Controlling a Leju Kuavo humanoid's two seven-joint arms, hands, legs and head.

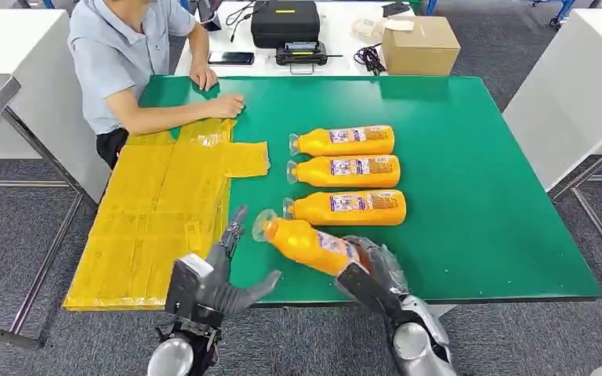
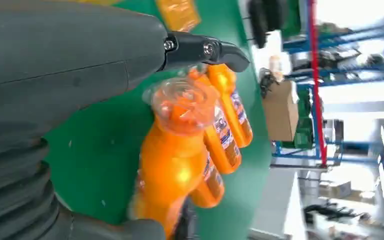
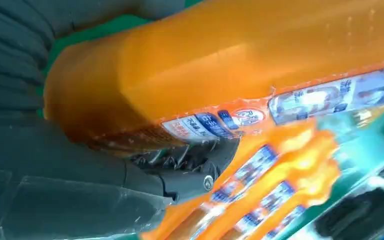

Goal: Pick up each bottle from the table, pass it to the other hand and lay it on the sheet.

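My right hand (image 1: pixel 372 270) grips an orange bottle (image 1: pixel 304 242) by its base, lifted over the table's near edge with its clear cap pointing left. In the right wrist view that bottle (image 3: pixel 240 70) lies across my right hand (image 3: pixel 70 170). My left hand (image 1: pixel 223 276) is open just left of the cap, fingers spread, holding nothing. The left wrist view looks past my left hand (image 2: pixel 60 75) at the held bottle (image 2: pixel 175 160) cap-on. Three more orange bottles (image 1: pixel 345 174) lie side by side on the green table (image 1: pixel 478 196). The yellow sheet (image 1: pixel 165 211) covers the table's left part.
A person sits at the far left corner with a hand (image 1: pixel 226 105) resting on the sheet's far end. Behind the green table stands a white table with a black case (image 1: pixel 285 22), a cardboard box (image 1: pixel 420 45) and a phone (image 1: pixel 231 57).
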